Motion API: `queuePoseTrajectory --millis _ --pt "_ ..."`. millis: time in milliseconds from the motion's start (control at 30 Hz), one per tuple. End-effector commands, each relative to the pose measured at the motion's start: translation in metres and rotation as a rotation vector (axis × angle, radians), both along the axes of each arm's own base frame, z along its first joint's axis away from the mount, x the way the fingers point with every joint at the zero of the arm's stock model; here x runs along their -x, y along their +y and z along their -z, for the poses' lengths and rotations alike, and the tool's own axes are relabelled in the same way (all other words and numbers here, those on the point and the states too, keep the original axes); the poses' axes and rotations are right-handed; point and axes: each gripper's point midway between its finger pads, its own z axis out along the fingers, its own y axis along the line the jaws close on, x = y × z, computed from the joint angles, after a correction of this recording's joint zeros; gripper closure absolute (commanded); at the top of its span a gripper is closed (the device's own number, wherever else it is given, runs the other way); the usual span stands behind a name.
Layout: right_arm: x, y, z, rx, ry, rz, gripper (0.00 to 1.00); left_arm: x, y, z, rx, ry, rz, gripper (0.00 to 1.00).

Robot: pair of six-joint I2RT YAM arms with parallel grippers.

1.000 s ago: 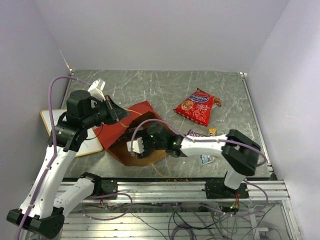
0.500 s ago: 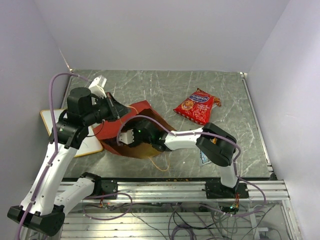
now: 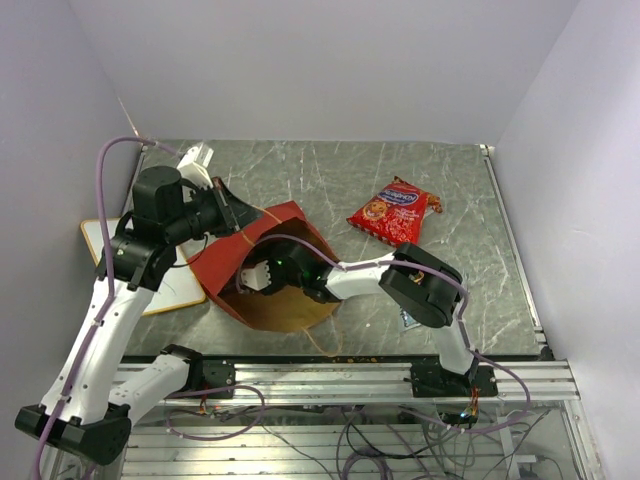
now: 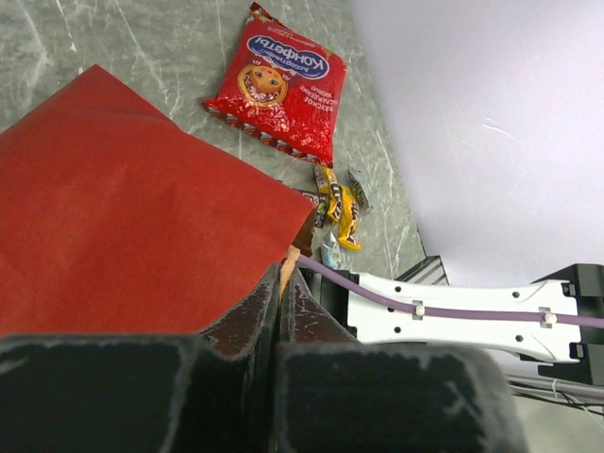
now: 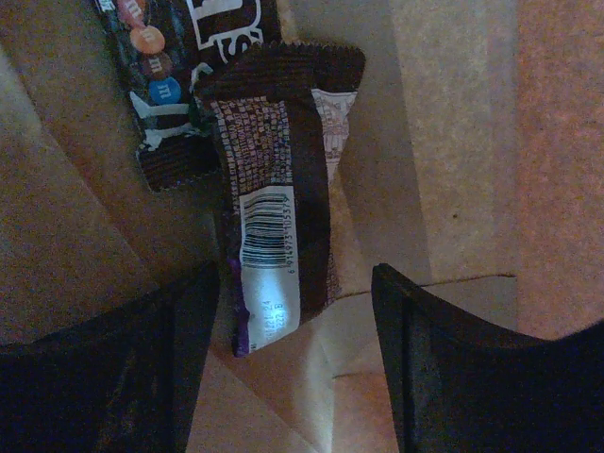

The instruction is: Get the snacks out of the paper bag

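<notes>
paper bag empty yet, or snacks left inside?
Not empty. Right wrist view shows a purple packet and a brown packet lying inside the paper bag, by the open right gripper.

The right gripper [image 3: 258, 277] has pushed from the mouth of the bag [image 3: 268, 232] to deep inside it. The right arm's elbow [image 3: 420, 285] has swung left toward the bag, so from above it now covers most of the loose packets [image 4: 338, 203] on the table [image 3: 450, 180]. The left gripper [image 3: 228, 214] has drawn the bag's top panel a little up and back, and the mouth gapes wider, showing more brown lining.
</notes>
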Motion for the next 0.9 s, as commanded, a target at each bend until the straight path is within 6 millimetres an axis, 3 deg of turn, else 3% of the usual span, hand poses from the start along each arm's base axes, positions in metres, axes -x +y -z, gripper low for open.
queuePoseTrajectory --millis 0,333,467,867 --pt "-0.01 -0.002 0.003 0.006 -0.041 0.0 0.34 -0.005 -0.005 -0.017 0.011 -0.046 0.032 0.93" --pt "-0.028 0.011 0.016 0.002 -0.026 0.064 0.38 0.002 -0.011 -0.022 0.062 -0.054 0.06 0.93" --pt "-0.033 0.015 0.019 0.002 -0.034 0.068 0.51 0.006 -0.01 -0.022 0.081 -0.044 0.053 0.93" --pt "-0.035 0.018 0.001 -0.055 -0.036 0.093 0.84 0.011 0.0 -0.014 0.062 -0.009 -0.009 0.93"
